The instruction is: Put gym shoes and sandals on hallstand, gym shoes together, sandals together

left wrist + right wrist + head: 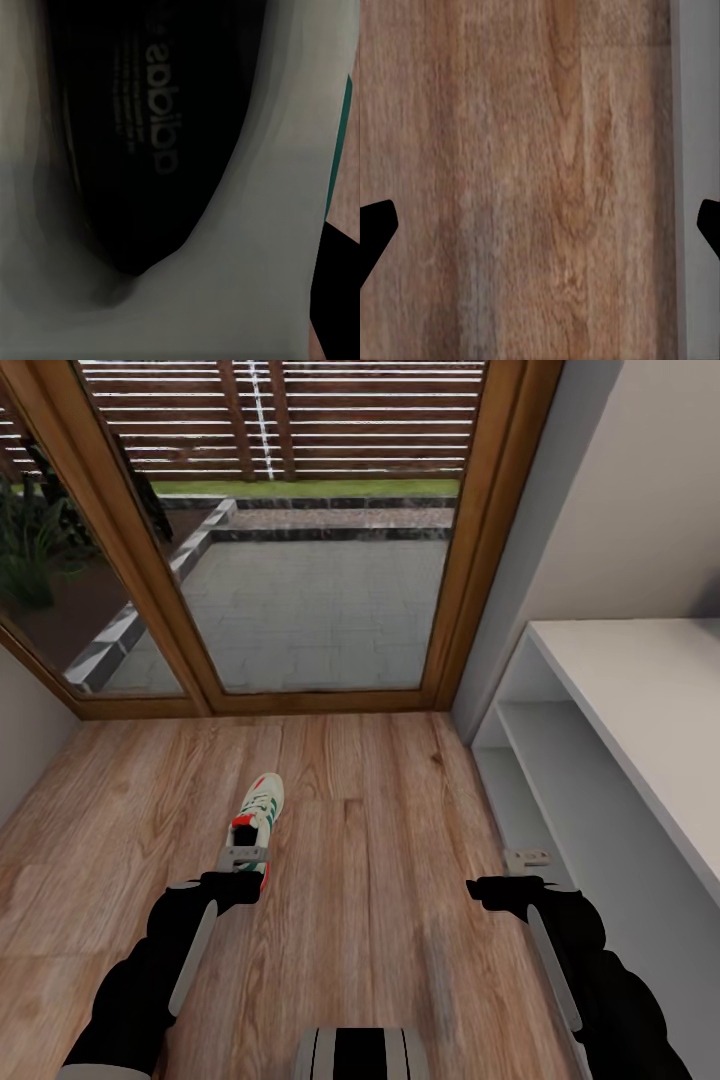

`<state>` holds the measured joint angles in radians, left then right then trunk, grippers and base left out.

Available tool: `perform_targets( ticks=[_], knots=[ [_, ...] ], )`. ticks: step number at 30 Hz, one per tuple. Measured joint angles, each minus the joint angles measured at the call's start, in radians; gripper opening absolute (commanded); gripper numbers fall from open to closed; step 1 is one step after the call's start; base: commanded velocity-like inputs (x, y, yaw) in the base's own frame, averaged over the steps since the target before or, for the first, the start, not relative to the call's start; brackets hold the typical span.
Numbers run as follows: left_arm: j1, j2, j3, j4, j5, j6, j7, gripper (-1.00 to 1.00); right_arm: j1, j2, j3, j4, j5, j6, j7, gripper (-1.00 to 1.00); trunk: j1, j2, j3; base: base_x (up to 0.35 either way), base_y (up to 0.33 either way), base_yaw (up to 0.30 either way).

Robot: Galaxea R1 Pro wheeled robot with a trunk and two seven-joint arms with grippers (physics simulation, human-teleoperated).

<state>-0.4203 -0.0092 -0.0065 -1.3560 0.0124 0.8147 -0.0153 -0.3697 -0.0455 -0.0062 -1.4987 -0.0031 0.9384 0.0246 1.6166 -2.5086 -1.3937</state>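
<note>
One gym shoe (pixel 260 807), cream-white with green stripes and a red heel patch, is held toe-away above the corridor floor (pixel 390 830). My left gripper (pixel 243 857) sits over its heel, shut on the heel collar. In the left wrist view the gym shoe (pixel 247 225) is very close, showing its black insole, and one black finger (pixel 336 300) lies against its outer side. My right gripper (pixel 527 857) hangs open and empty over the floor (pixel 547 187), beside the pale hallstand (pixel 640 690). The sandals are out of view.
A wood-framed glass door (pixel 310 590) closes the corridor ahead, with a patio outside. A grey wall runs along the left (pixel 25 740). The hallstand's low shelf (pixel 520 790) opens toward the floor at the right. A pale grey strip (pixel 694 112) borders the planks.
</note>
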Motion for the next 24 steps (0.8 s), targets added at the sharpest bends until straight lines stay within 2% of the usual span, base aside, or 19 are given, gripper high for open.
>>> perform_targets(
  ticks=[7,12,18,24],
  knots=[
    [0.0,-0.001,-0.002,0.0,-0.002,0.001,0.003,-1.0,0.0,0.0,0.0,0.0,0.0,0.0,0.0,1.0,0.0,0.0,0.0,-0.066,0.0,0.0],
    [0.01,-0.002,-0.008,0.0,-0.002,0.002,0.004,-1.0,0.0,0.0,0.0,0.0,0.0,0.0,0.0,1.0,0.0,0.0,0.0,-0.297,0.0,0.0],
    [0.015,-0.002,-0.045,0.0,-0.001,0.002,0.005,-1.0,0.0,0.0,-0.001,0.0,0.0,0.0,0.0,1.0,0.0,0.0,0.0,-0.331,0.0,0.0],
    [0.016,-0.002,-0.066,0.0,-0.002,0.002,0.005,-1.0,0.0,0.0,-0.001,0.0,0.0,0.0,0.0,1.0,0.0,0.0,0.0,-0.336,0.013,0.0]
  ],
)
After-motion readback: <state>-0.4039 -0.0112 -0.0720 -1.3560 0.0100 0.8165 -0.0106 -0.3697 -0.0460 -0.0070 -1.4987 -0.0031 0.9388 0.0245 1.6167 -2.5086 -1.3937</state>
